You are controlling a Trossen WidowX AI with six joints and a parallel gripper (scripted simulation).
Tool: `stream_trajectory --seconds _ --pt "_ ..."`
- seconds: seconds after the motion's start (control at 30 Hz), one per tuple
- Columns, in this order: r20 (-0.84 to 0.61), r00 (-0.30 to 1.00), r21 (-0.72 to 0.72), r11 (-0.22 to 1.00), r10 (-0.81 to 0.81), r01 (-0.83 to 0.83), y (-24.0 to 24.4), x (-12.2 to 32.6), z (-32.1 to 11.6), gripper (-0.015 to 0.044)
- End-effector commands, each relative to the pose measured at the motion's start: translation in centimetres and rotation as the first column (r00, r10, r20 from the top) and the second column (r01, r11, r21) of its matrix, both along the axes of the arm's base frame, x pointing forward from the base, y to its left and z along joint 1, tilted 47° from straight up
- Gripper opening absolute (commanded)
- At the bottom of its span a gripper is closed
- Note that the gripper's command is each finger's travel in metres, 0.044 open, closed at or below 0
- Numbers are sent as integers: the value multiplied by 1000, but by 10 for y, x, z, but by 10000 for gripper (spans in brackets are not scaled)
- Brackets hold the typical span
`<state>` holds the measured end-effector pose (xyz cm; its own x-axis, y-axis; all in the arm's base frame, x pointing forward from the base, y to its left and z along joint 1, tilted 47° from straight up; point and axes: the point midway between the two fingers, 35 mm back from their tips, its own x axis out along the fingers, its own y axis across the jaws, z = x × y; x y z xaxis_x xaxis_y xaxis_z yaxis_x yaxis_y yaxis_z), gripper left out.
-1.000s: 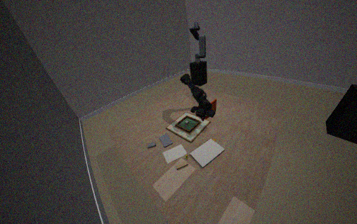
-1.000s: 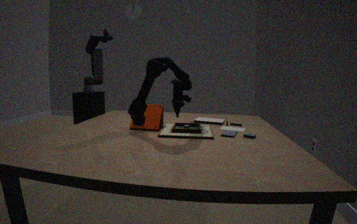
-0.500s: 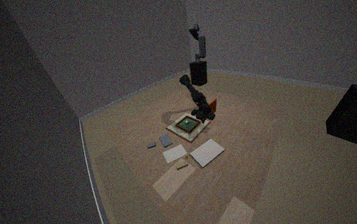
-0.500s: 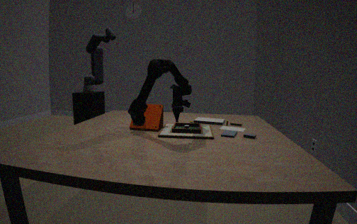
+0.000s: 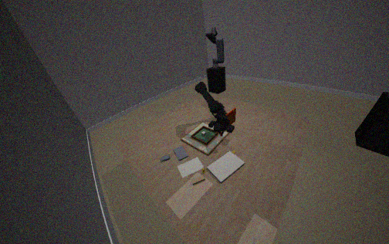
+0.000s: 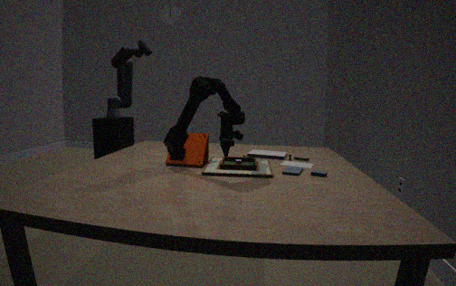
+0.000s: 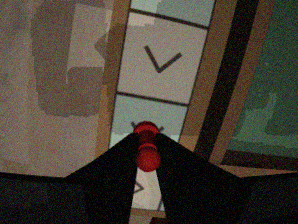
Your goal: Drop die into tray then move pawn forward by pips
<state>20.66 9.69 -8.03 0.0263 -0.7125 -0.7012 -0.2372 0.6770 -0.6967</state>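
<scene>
My gripper [image 5: 221, 133] [image 6: 226, 156] [image 7: 146, 140] points down, low over the board [image 5: 197, 147] [image 6: 265, 172] [image 7: 165, 87]. It is shut on the red pawn [image 7: 148, 159], which shows between the fingertips in the wrist view. The pawn is over the strip of arrow squares beside the tray, in front of a pale green square; whether its base touches the board cannot be told. The dice tray [image 5: 198, 140] [image 6: 238, 166] [image 7: 270, 115] is in the middle of the board. The white die [image 5: 204, 133] [image 6: 238, 160] lies in it; its pips are too small to read, and the wrist view does not show it.
An orange panel [image 5: 231, 116] [image 6: 196, 149] stands beside the arm's base. A large white slab [image 5: 226, 166] [image 6: 267, 154], a white sheet [image 5: 190, 167], a grey-blue flat item [image 5: 180, 153] [image 6: 292, 171], a small dark item [image 5: 165, 158] [image 6: 318, 173] and a pen [image 5: 198, 181] lie beyond the board.
</scene>
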Motion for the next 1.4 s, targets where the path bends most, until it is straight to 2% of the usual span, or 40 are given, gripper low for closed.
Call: stream_trajectory --seconds 0.0,0.23,0.37,0.47,0.67,0.9,0.97,1.03,1.07,1.37 --pt "1 1000 1 1000 0 0 1 0 1 79" --pt "1 1000 1 1000 0 0 3 0 2 262" --pt "-4 1000 -3 1000 5 -5 35 -1 33 368" --pt "-4 1000 -3 1000 5 -5 36 -2 35 440" --pt "5 1000 -3 1000 -4 4 45 -2 53 440" --pt "104 989 1 995 -104 105 23 -22 154 440" --pt "122 985 3 992 -123 123 16 -28 172 440" --pt "125 984 3 992 -125 126 15 -29 174 440" --pt "105 990 2 995 -97 98 24 -20 153 440" --pt "105 990 2 995 -97 98 24 -20 153 440"
